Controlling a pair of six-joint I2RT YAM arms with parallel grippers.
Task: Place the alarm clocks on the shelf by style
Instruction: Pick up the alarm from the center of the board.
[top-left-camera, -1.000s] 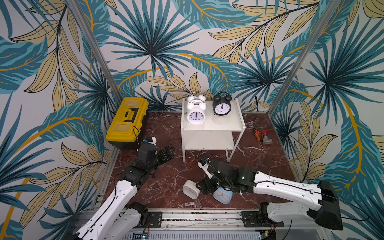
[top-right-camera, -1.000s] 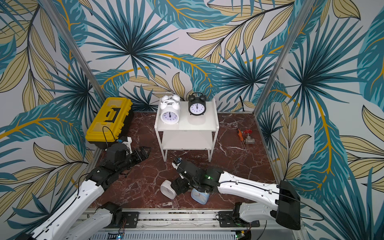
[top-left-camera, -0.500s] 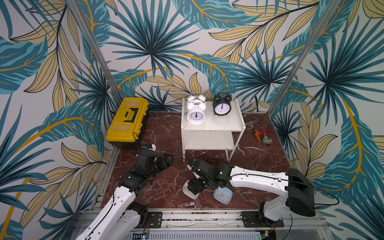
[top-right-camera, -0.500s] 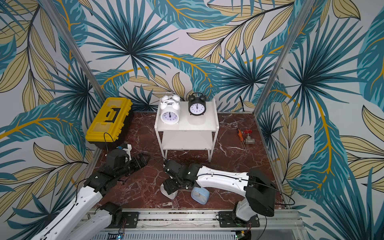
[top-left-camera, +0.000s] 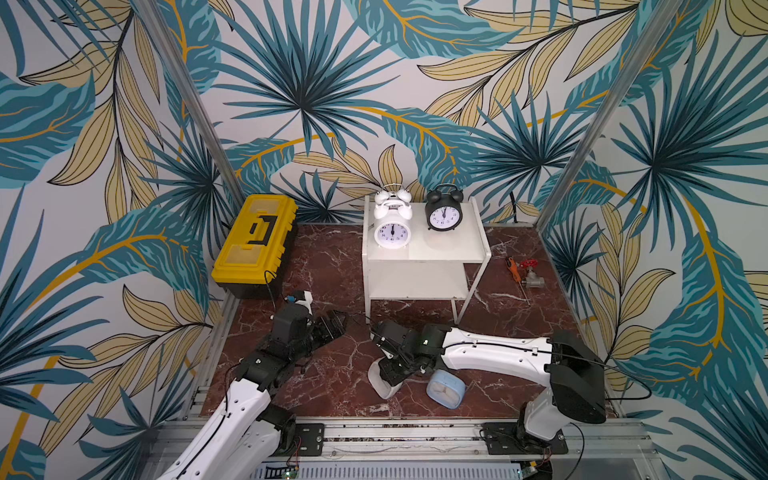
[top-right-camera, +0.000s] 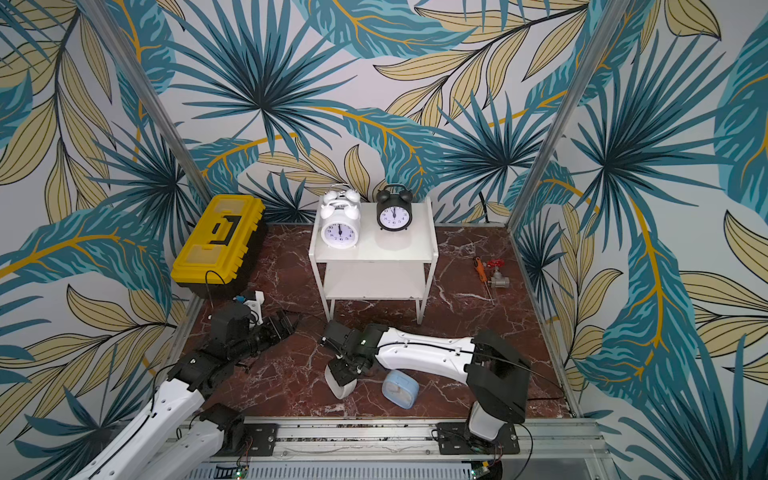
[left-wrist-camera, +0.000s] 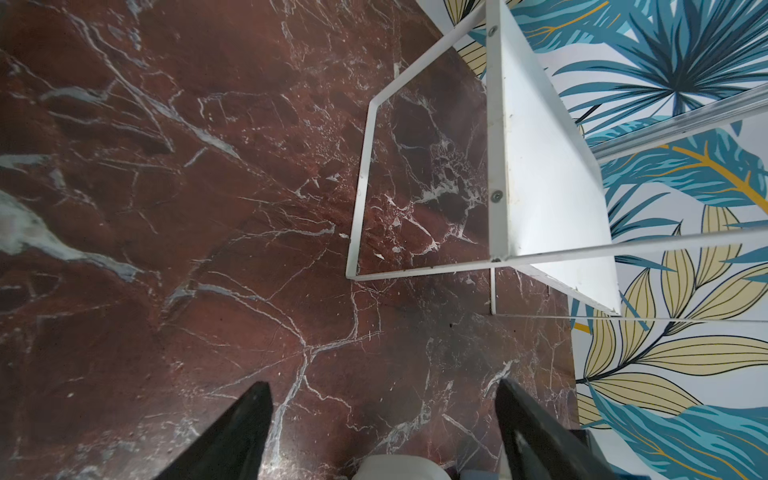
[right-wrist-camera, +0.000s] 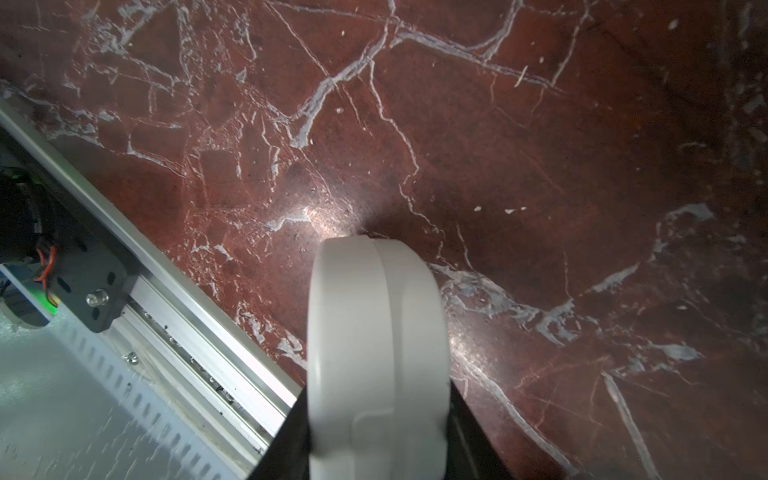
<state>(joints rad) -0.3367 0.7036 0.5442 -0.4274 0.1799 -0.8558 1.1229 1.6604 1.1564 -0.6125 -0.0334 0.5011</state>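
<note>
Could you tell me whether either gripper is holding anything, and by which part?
The right gripper clamps the white square clock across its two flat faces, seen edge-on in the right wrist view; the left gripper is open and empty.

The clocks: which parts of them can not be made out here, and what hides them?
White square clock: dial hidden; right gripper partly covers it in both top views, right wrist view shows only its edge.
Rear white bell clock: dial hidden behind front white bell clock in both top views.
Light blue clock: hands too small to read in both top views.
</note>
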